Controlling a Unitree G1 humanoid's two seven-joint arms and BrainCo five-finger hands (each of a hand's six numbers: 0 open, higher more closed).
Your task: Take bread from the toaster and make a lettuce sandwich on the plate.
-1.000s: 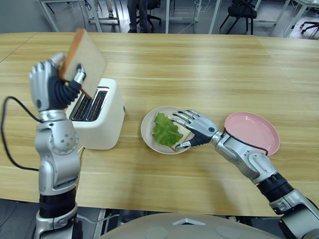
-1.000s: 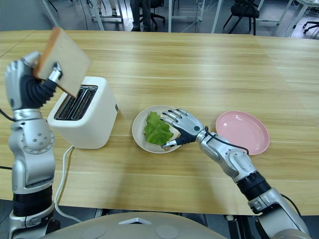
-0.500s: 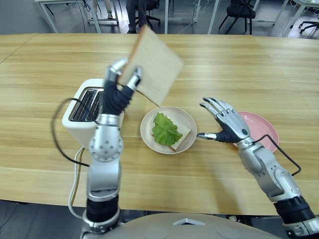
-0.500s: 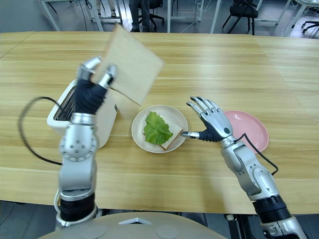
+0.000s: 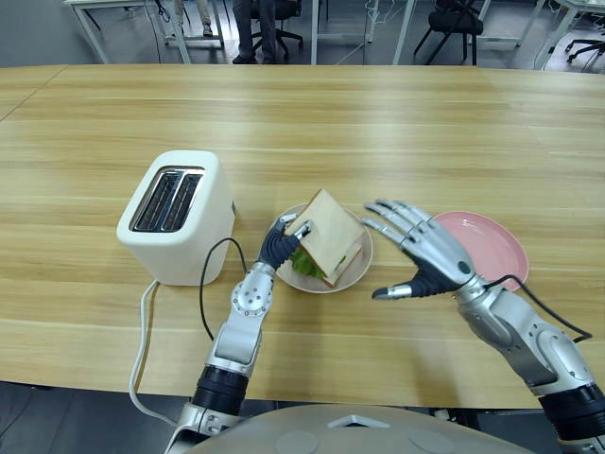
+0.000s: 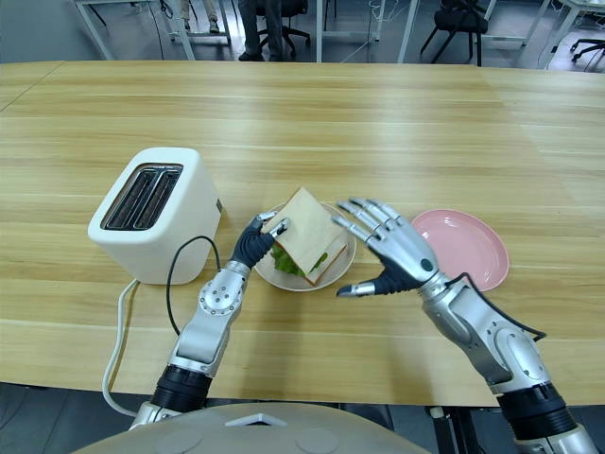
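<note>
A beige plate (image 5: 354,280) sits at the table's centre with a bottom bread slice and green lettuce (image 5: 303,266) on it. A second bread slice (image 5: 330,233) lies tilted on top of the lettuce. My left hand (image 5: 283,242) is at the plate's left edge, fingers curled on that top slice's left corner. My right hand (image 5: 427,257) hovers just right of the plate, fingers spread and holding nothing. The white toaster (image 5: 180,232) stands to the left with both slots empty.
A pink plate (image 5: 493,248) lies right of the beige one, partly behind my right hand. The toaster's cord (image 5: 142,333) trails off the table's front edge, and a dark cable loops near my left forearm. Chairs and table legs stand beyond the far edge.
My left hand carried the bread slice from above the toaster rightward and down onto the lettuce. My right hand left the plate, lifted and drew back to the right.
</note>
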